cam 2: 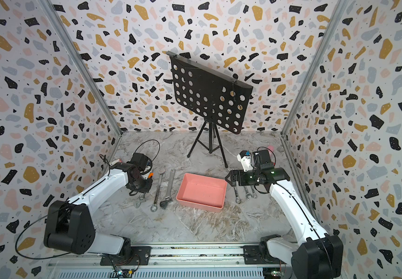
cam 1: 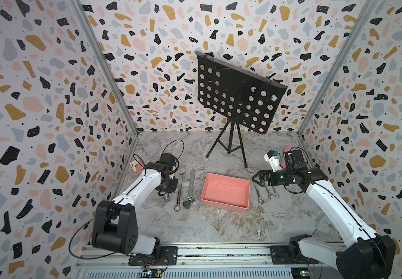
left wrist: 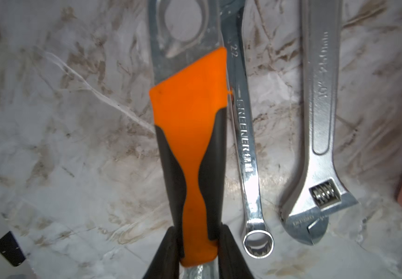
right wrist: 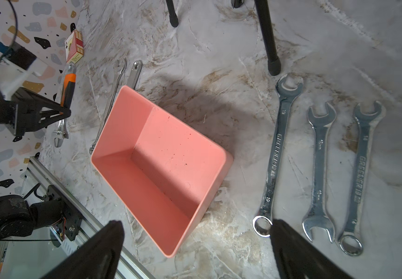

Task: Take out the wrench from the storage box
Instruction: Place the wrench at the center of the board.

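Storage box: The pink storage box (cam 1: 226,192) sits in the middle of the worktop (cam 1: 219,229). Its floor is bare, and no wrench is inside it.
Wrench: The orange-handled wrench (left wrist: 190,120) is out of the box, over on the left side. It hangs beside a shiny ring spanner (left wrist: 243,135), with a big silver adjustable wrench (left wrist: 320,96) just past that.
Left pincer: Your left pincer (left wrist: 198,244) is almost closed. It squeezes the wrench's orange handle from both sides.
Resting or lifted: The wrench hangs above the worktop.
Right pincer: Your right pincer (right wrist: 196,232) is wide open and holds nothing. It hangs to the right of the box, over a row of three spanners (right wrist: 319,169).
Done: The taking-out part looks finished, because the box is empty.
Left to do: It seems you only need to set the wrench down and let go.
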Action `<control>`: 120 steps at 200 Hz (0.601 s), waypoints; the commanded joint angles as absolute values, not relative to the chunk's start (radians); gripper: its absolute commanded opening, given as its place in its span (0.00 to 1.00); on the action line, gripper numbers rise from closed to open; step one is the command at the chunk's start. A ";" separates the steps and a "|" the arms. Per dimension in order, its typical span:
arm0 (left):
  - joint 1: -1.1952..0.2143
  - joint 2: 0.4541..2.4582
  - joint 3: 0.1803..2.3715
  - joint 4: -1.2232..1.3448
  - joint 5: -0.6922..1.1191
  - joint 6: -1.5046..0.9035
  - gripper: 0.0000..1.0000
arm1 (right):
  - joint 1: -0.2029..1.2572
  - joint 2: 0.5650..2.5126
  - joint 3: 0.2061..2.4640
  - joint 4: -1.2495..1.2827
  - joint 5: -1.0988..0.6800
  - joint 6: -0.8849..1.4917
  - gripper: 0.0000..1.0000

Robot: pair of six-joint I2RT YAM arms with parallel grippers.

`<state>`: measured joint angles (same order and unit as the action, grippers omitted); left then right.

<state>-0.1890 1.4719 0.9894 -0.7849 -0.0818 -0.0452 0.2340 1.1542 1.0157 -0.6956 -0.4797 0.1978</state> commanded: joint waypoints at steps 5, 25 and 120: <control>-0.170 1.540 0.977 -0.627 -0.060 -0.120 0.07 | 0.237 1.114 1.003 -0.725 -0.440 0.201 1.00; -0.151 1.594 0.969 -0.597 -0.050 -0.119 0.07 | 0.237 1.104 1.003 -0.728 -0.415 0.201 1.00; -0.133 1.683 0.982 -0.590 -0.013 -0.117 0.56 | 0.161 1.094 1.015 -0.731 -0.363 0.157 1.00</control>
<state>-0.1402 1.6966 0.9730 -0.5945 -0.0273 -0.1204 0.2115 1.1244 1.0050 -0.7147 -0.3901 0.1894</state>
